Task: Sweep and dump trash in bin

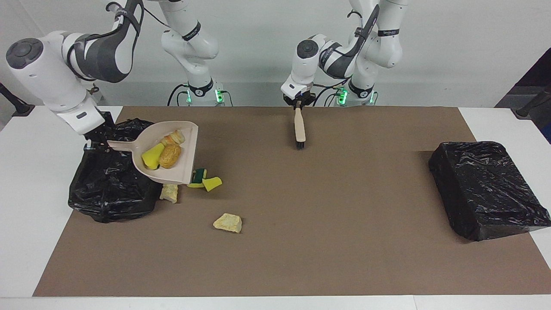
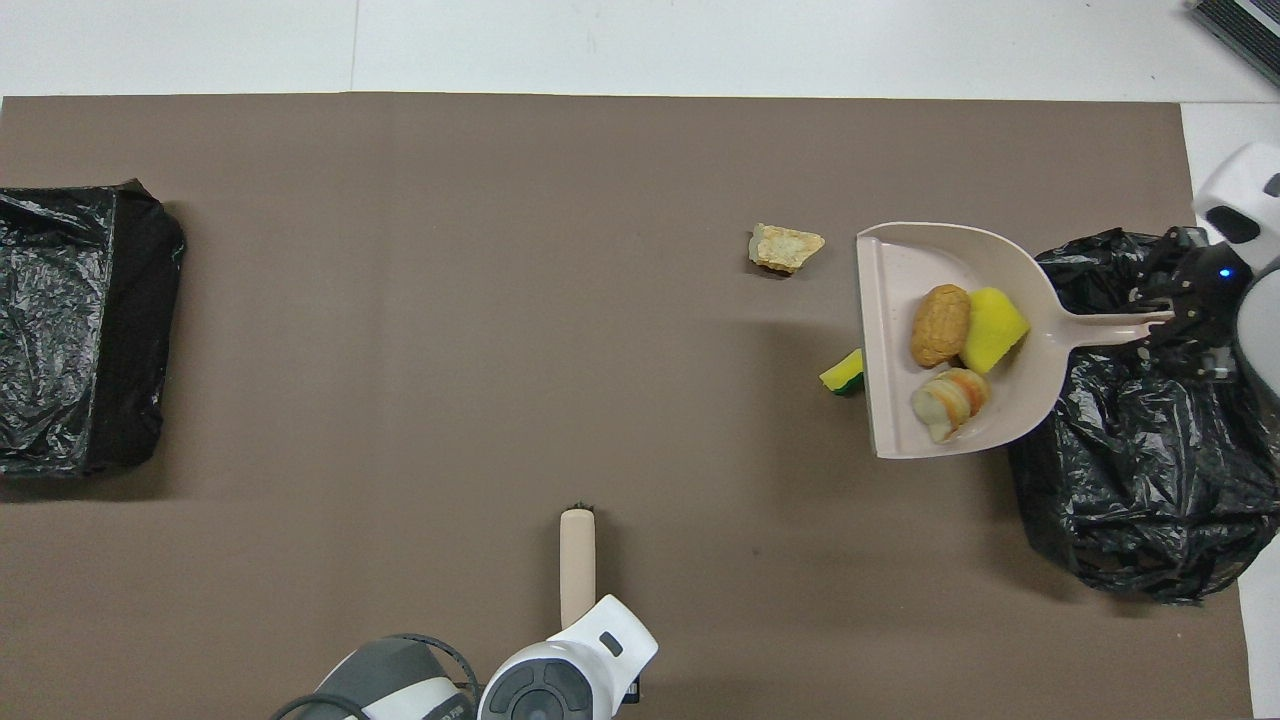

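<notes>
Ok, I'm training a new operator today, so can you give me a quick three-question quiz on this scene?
1. How many scraps lie in the dustpan?
2. True or false: the left gripper holds the brush.
3. The right gripper, gripping the dustpan's handle, is over: A the bin at its own end; B the other bin; C bare mat.
Key: 1 three; 2 true; 3 A.
</notes>
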`<state>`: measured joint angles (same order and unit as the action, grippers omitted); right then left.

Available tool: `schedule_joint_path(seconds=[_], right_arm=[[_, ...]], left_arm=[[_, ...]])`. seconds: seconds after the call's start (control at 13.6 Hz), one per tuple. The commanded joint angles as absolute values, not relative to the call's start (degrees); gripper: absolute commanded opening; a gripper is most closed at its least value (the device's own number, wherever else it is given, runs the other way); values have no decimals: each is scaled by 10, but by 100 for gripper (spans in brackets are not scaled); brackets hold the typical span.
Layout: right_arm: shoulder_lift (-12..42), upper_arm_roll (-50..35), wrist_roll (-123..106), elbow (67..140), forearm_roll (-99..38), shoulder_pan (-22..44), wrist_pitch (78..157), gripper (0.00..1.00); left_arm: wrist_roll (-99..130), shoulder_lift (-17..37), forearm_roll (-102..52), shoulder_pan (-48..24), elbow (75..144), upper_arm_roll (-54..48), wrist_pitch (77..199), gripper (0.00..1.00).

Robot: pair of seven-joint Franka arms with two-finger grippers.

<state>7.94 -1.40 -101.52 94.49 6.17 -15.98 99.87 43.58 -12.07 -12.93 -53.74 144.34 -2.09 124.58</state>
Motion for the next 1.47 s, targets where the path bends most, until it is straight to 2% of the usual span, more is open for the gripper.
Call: schedule_joint_path(seconds=[0.0,0.22,0.29,0.37,0.51,0.59,0.73,0.88,1.1,1.39], right_arm=[[80,-20,-1051,938,121,-198,1034,0],[76,-19,-1067,940,199,-237,1058,0],[73,-19,-1062,948,247,-237,1079,0],[63,-19,-1050,964,291,-236,1088,0],[48,-21,-976,996,378,-212,1091,0],[41,-21,-928,1021,418,-191,1090,0],[33,-22,-849,1062,463,-176,1092,0],[33,-20,-842,1059,489,-178,1083,0],[15,-20,-857,1056,539,-200,1083,0],[-4,-21,-927,1036,550,-222,1081,0]], left_arm=[[407,-126,-157,-540,1455,-13,1259,0],[399,-120,-163,-540,1455,-12,1262,0],[375,-112,-163,-538,1453,-11,1262,7],[355,-110,-163,-537,1451,-10,1259,22],[342,-99,-162,-519,1438,-10,1251,78],[319,-91,-159,-508,1428,-9,1246,100],[293,-91,-129,-473,1404,-7,1222,100],[252,-91,-74,-410,1351,-8,1168,100],[133,-84,-33,-299,1241,-6,1089,100],[36,-57,-28,-195,1063,-6,955,100]])
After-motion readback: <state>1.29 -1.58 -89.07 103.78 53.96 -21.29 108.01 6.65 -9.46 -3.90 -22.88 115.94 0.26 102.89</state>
